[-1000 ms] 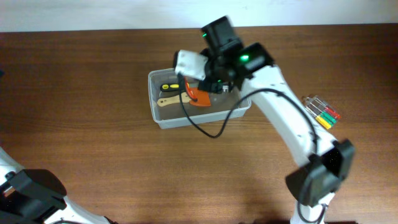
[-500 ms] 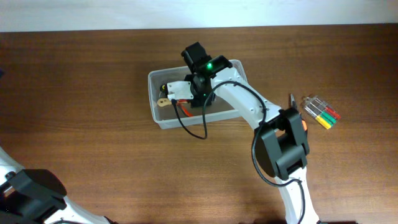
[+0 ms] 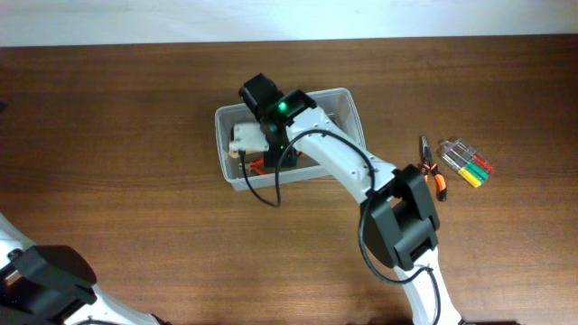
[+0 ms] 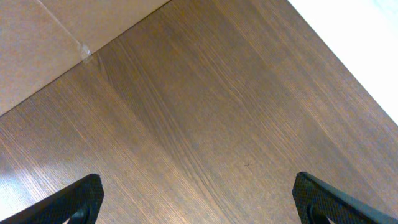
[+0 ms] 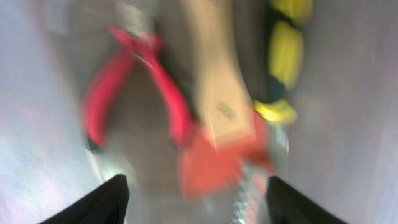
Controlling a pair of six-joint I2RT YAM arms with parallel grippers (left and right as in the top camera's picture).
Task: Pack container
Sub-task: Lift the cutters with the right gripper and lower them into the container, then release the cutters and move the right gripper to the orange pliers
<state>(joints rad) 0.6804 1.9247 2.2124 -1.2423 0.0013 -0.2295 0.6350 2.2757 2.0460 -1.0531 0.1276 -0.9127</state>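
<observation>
The container (image 3: 352, 117) sits mid-rear on the table (image 3: 135, 181); the right gripper (image 5: 198, 202) hangs inside it, jaws apart and empty, above blurred red-handled pliers (image 5: 168, 87) and a yellow tool (image 5: 286, 53); the left gripper (image 4: 199, 202), jaws apart, faces table wood.

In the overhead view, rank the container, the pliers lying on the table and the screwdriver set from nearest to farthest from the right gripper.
1. container: the right gripper reaches into its left end.
2. pliers: outside it, toward the image's right.
3. screwdriver set: just beyond the pliers, farthest right.
</observation>
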